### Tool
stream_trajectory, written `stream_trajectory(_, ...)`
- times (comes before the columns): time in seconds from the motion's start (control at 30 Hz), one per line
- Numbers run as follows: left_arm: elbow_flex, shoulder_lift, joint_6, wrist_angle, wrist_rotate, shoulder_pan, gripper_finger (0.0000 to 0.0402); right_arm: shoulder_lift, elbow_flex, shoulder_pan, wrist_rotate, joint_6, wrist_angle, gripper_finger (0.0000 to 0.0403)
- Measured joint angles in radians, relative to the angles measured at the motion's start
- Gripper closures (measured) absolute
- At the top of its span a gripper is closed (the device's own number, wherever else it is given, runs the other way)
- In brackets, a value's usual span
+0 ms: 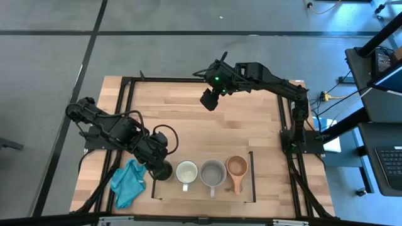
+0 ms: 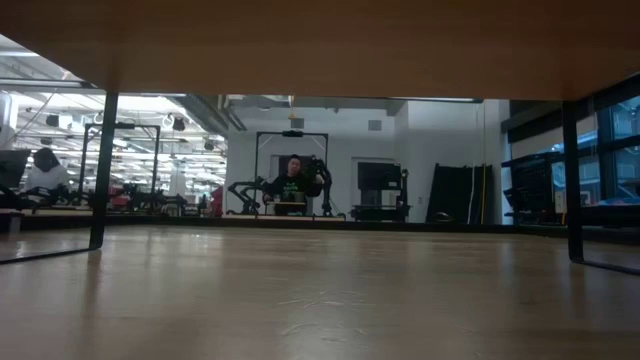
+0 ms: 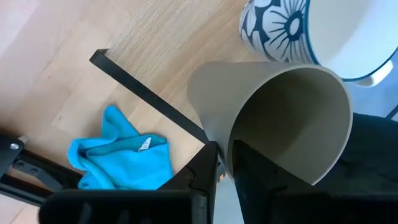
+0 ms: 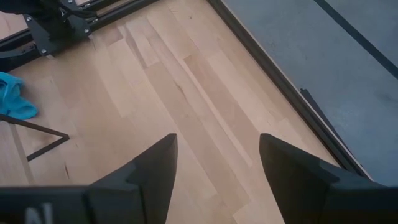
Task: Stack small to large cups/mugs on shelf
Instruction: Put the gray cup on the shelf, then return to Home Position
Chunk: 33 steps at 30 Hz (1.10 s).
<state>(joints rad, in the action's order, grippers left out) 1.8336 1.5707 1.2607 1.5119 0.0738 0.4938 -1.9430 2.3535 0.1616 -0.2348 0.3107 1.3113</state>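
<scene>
Left hand pinching olive cup's rim over light-wood shelf, grey floor beyond.

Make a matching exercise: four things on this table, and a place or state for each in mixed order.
Things:
1. olive cup
2. wooden cup
3. teal cloth
4. right gripper

Places or states:
A. open, above bare tabletop away from the cups
B. lying just outside the shelf's left rail
C. gripped at its rim by the left gripper
D. at the right end of the row, beside the grey mug

Pairs: 1-C, 2-D, 3-B, 4-A
</scene>
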Motion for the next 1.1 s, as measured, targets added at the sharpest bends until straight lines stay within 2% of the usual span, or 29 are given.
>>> stream_trajectory(0.83, 0.0, -0.009, 0.039, -0.051, -0.012, 0.011, 0.0357, 0.0, 0.0, 0.0, 0.0, -0.004, 0.0, 0.0175)
stream_trajectory(1.1, 0.023, -0.081, 0.064, -0.054, -0.113, 0.011, 0.0357, 0.0, 0.0, 0.0, 0.002, -0.018, -0.002, 0.0175)
